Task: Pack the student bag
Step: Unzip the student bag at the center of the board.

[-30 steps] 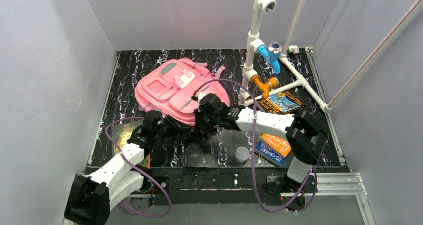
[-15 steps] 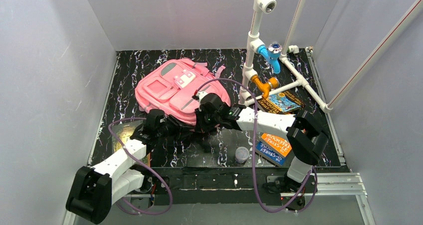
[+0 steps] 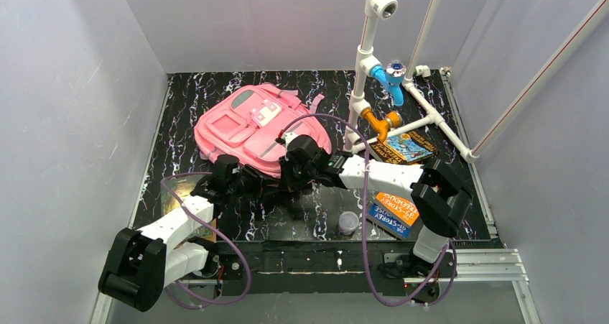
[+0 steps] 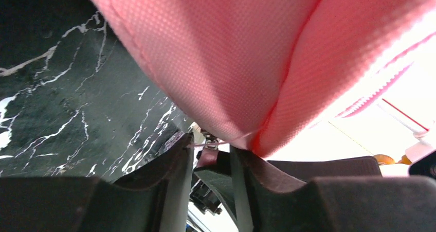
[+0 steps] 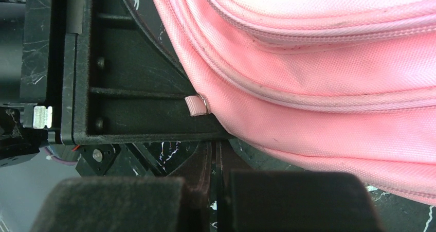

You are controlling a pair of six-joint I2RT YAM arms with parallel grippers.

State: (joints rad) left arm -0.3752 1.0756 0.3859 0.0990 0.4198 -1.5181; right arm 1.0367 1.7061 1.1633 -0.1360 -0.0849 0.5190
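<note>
Student bag [image 3: 251, 126] flat on tabletop [image 3: 185, 101], centre-left, long axis roughly 10-to-4.
Both hands at its near edge; bag at 12 o'clock from each.
Left hand [image 4: 210, 148]: slightly parted, zip hardware in gap, not clearly pinched.
Right hand [image 5: 215, 152]: clamped tight, tips against bag's lower seam; fabric nipped or not, cannot tell.
Zip tab [image 5: 195, 105] at its 11 o'clock.
Bag looks zipped, contents unseen.
Orange book [image 3: 393, 210] and jar [image 3: 348, 223] outside, 4 o'clock of bag.

The student bag [image 3: 248, 126] fills the table's [image 3: 183, 98] middle. A white pipe frame [image 3: 365, 65] bars the far-right corner. Books [image 3: 393, 210] and a jar [image 3: 348, 223] crowd the near-right edge. A yellowish book lies at the near-left edge.
</note>
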